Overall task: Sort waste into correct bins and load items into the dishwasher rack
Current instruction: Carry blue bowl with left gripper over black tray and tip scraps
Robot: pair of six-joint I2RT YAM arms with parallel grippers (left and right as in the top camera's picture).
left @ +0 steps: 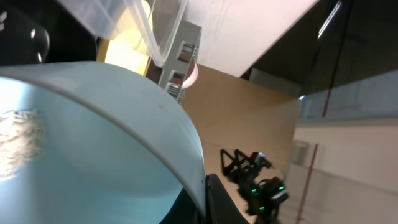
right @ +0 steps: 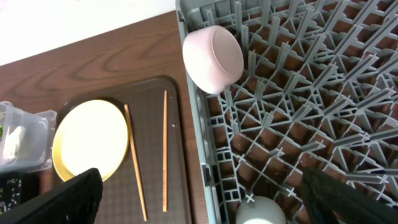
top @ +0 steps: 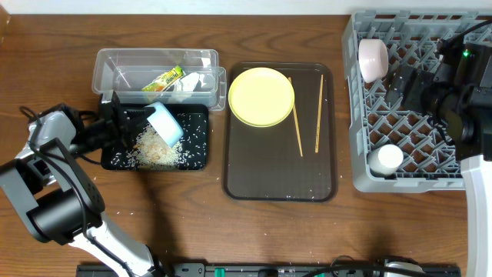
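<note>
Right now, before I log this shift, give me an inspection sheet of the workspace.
Surface: wooden table, brown serving tray in the middle.
Job's things: light blue bowl tilted over black tray holding rice scraps; wrapper and white paper in clear tub; yellow plate and two chopsticks on serving tray; pale bowl and cup in rack.
Clutter: few white specks on serving tray.
Grippers: left gripper shut on light blue bowl; right gripper open above rack, holding nothing.
Cables: thin black cable beside left arm.
Surroundings: pale surface beyond table's far edge.
</note>
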